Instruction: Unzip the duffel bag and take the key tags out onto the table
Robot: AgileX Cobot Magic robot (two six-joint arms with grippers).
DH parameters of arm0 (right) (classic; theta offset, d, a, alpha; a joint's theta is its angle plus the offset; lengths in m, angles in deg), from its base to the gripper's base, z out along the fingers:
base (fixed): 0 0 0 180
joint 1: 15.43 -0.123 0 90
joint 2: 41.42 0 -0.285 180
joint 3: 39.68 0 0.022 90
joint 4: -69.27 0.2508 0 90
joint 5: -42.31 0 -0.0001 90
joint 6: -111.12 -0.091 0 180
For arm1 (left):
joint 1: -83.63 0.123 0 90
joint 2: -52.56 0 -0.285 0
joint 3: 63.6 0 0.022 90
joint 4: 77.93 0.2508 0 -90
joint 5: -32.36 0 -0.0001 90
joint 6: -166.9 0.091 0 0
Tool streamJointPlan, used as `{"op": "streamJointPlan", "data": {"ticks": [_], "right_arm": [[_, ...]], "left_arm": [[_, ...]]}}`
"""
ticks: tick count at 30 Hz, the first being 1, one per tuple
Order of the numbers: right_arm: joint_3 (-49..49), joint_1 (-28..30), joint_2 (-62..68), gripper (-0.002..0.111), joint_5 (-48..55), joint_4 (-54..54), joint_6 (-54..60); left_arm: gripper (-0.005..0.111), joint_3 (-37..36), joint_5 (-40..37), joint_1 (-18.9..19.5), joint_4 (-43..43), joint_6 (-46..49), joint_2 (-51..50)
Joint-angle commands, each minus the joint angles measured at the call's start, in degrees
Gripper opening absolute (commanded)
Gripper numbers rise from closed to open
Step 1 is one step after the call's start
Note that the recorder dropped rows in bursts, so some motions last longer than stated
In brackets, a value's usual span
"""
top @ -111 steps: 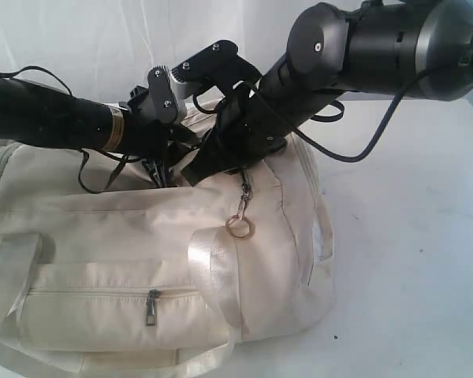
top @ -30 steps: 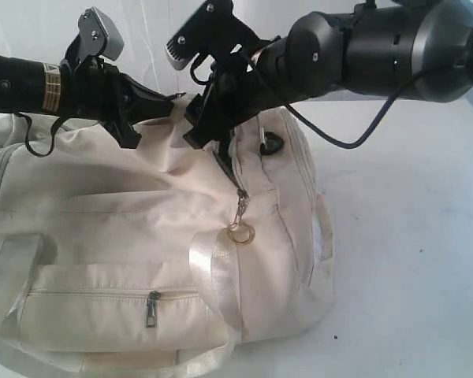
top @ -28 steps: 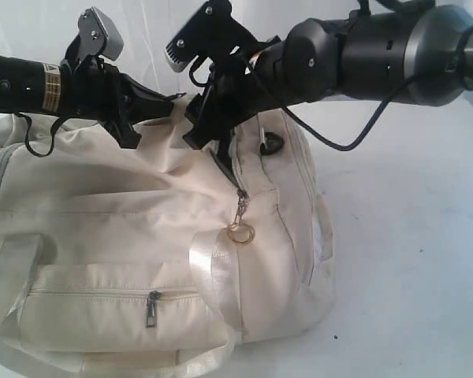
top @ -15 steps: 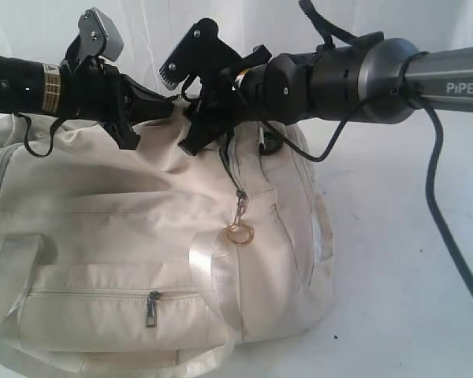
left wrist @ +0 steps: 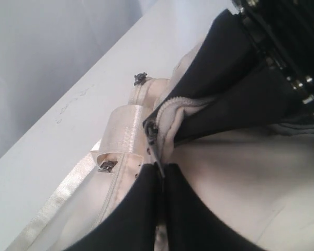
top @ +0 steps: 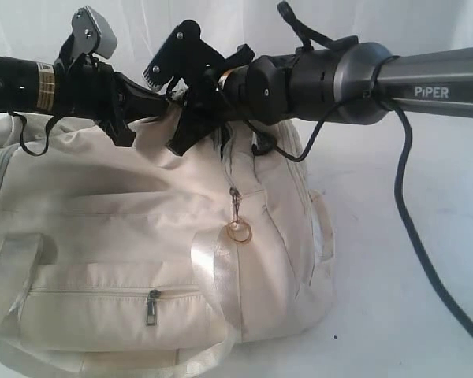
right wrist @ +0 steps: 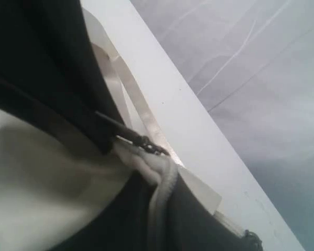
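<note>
The cream duffel bag lies on the white table. Both grippers meet at its top zip. My left gripper is shut on the metal zip pull, which shows as a thin sliver between its black fingers. Facing it, my right gripper is shut on the bunched zip edge of the bag. In the right wrist view the pull runs into the left gripper's finger. No key tags are in view, and the bag's inside is hidden.
A side zip pull with a gold ring hangs down the bag's end. A front pocket zip pull and a shiny webbing handle face the camera. A black cable from the right arm hangs over the table.
The right arm has swung left and turned, taking its gripper and the bag's zip edge leftward. The left gripper has edged left and up. The bag's end has lifted slightly.
</note>
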Motion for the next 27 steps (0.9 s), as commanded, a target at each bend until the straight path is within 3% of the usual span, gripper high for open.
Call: {"op": "streamJointPlan", "data": {"ticks": [1,4,11,13,27], "right_arm": [[0.7,-0.7,0.3,0.000,-0.7,0.0,0.3],[0.7,-0.6,0.3,0.000,-0.5,0.0,0.3],[0.7,-0.6,0.3,0.000,-0.2,0.0,0.3],[0.7,-0.6,0.3,0.000,0.2,0.0,0.3],[0.7,-0.6,-0.2,0.000,3.1,0.0,0.3]], "left_arm": [[0.000,0.0,3.0,-0.3,0.4,-0.1,0.9],[0.004,0.0,3.0,-0.3,0.4,0.3,0.9],[0.033,0.0,1.8,-0.1,0.4,1.8,0.9],[0.037,0.0,1.7,0.5,0.4,1.8,0.9],[0.037,0.1,-1.1,2.1,0.4,3.2,1.0]]}}
